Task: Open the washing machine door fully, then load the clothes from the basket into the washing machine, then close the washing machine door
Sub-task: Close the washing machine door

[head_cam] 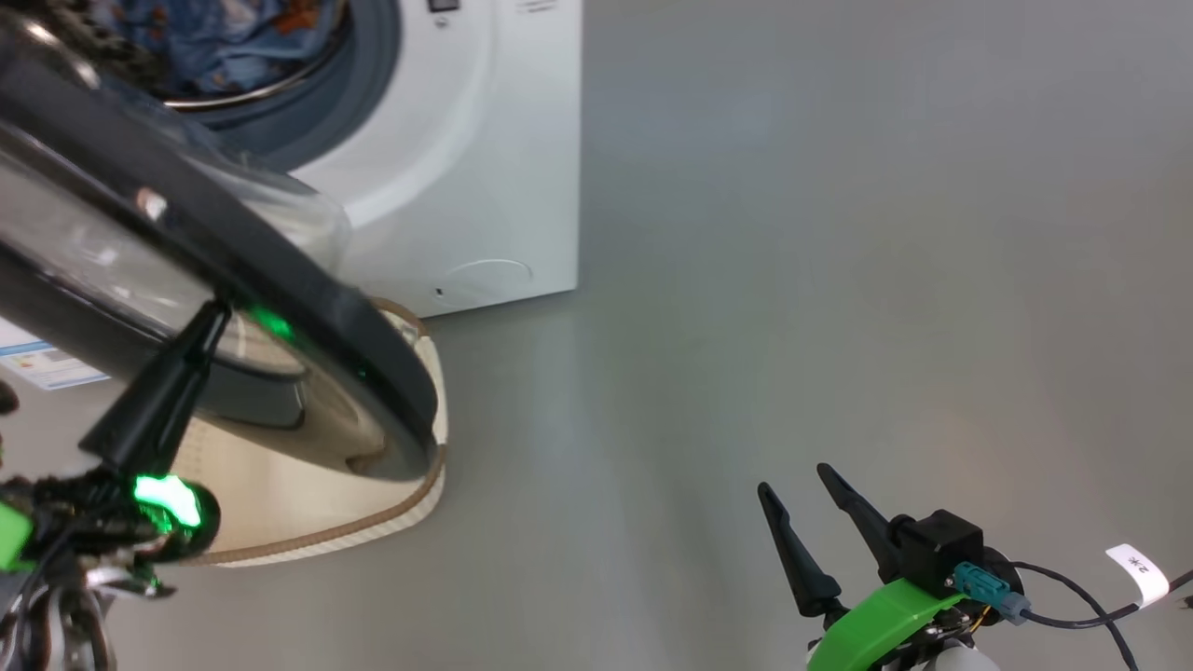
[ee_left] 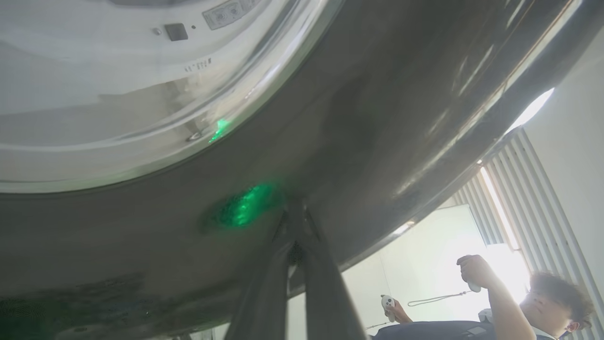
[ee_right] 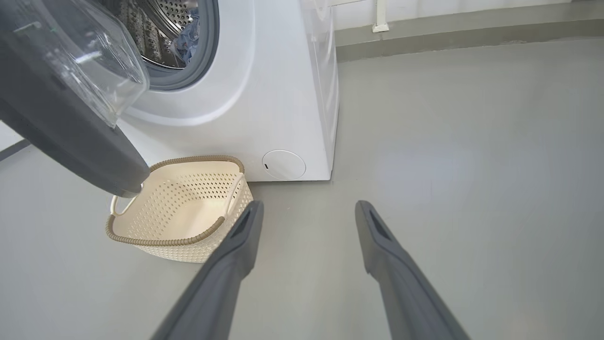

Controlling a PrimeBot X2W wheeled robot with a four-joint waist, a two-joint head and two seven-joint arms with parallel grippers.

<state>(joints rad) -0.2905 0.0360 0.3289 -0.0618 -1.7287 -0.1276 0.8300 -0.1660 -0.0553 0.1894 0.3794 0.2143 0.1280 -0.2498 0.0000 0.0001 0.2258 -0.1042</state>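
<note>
The white washing machine (head_cam: 485, 140) stands at the upper left, and light-blue printed clothes (head_cam: 224, 42) lie inside its drum (ee_right: 172, 19). Its door (head_cam: 308, 308), black-rimmed with a clear glass bowl, hangs partly open across the left. My left gripper (head_cam: 216, 312) is shut, its tips pressed against the outer black rim (ee_left: 377, 118) of the door. The cream basket (ee_right: 179, 212) with a brown rim sits on the floor below the door, no clothes visible in it. My right gripper (head_cam: 797, 485) is open at the lower right, holding nothing, over bare floor (ee_right: 306, 210).
Grey floor (head_cam: 839, 233) stretches to the right of the machine. A round flap (ee_right: 283, 164) sits low on the machine's front. In the left wrist view a person (ee_left: 519, 302) holds controllers near a bright window with vertical blinds (ee_left: 509, 189).
</note>
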